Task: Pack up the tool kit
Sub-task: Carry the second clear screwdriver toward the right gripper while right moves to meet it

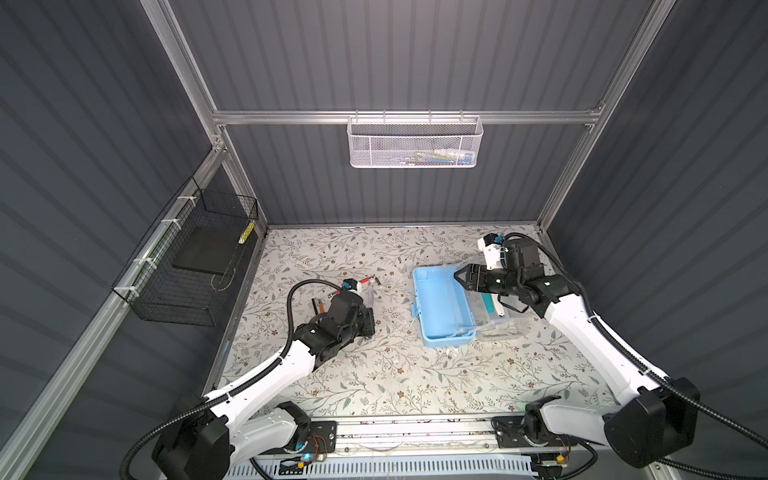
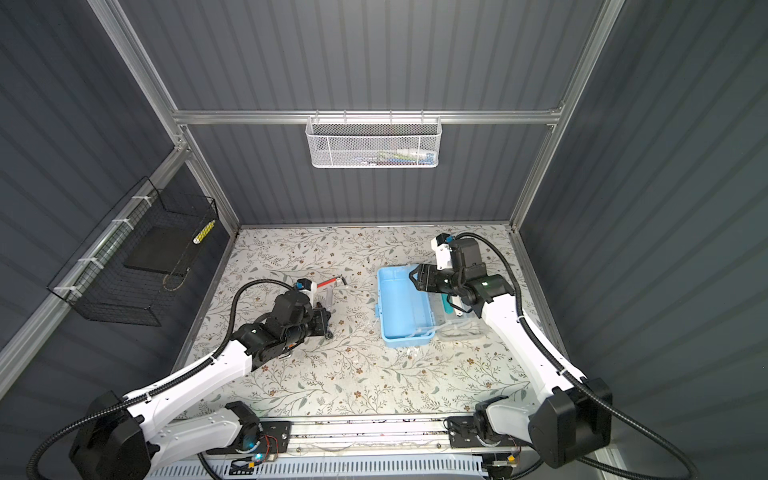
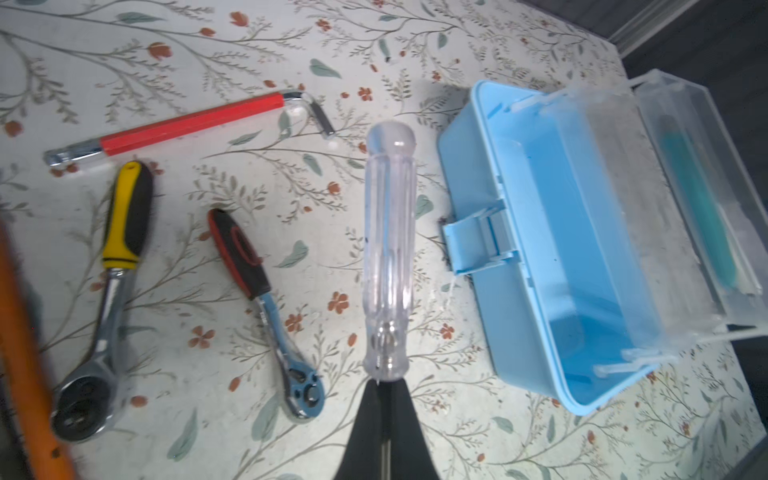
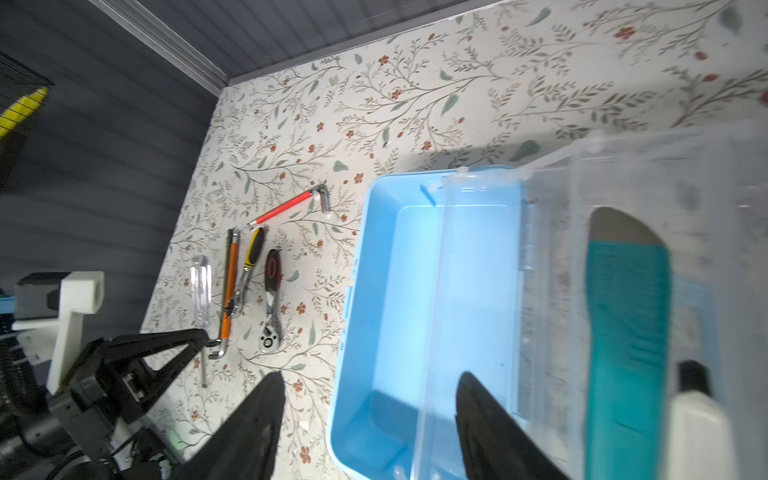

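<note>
Light-blue plastic is catching the light R of centre on the floral table [image 1: 374,374]: the tool kit [image 1: 436,299] is sitting there w/ its clear lid [image 1: 507,328] lying swung open on the side toward the R arm. In both top views we're seeing the R pincer [image 1: 459,276] hanging over the box's far end, tips pointing toward the table's middle. From the R wrist view we're finding that pincer [image 4: 370,376] standing apart, one finger over the table, the other over the box, the box's long wall below the gap; we're not making out any contact. A teal piece [image 4: 627,332] is showing through the lid.

On the L, we're watching the L pincer [image 3: 385,399] pressing together on the thin metal shaft of a clear-handled screwdriver [image 3: 388,232], handle pointing away from the wrist. The screwdriver is riding above the table.

Other tools are lying loose on the table L of the kit: a red-sleeved hex key [image 3: 187,124], a yellow-&-black ratchet [image 3: 120,232], a red-&-black ratchet [image 3: 245,257] & an orange-sleeved hex key [image 4: 227,286]. A white mesh basket [image 1: 415,143] is hanging on the back rail, sth colourful lying inside; a black wire basket [image 1: 178,291] is hanging on the L wall.
</note>
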`<state>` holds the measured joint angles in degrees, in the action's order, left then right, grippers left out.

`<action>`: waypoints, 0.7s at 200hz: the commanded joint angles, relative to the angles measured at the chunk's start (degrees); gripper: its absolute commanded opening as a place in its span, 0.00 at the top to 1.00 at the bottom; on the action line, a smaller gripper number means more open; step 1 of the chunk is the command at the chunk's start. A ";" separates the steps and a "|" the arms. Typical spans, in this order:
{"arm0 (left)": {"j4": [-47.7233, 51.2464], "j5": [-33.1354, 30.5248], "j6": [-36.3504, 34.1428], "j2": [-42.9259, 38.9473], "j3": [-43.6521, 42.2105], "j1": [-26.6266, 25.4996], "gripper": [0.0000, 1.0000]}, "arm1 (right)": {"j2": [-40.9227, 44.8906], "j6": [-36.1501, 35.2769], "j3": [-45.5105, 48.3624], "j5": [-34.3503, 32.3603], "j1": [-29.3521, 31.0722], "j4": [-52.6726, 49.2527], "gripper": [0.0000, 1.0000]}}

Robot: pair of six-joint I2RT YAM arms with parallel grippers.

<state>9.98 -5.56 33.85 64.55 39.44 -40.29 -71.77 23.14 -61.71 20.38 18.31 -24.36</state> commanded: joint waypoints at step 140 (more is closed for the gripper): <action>-20.62 5.56 1.74 19.80 14.12 -12.85 1.00 | -3.99 9.18 6.30 7.12 8.23 15.40 0.47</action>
<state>-7.20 -1.19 35.07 83.26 50.92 -52.47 -75.07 31.83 -55.79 26.13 26.02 -10.39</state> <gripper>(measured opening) 0.064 0.551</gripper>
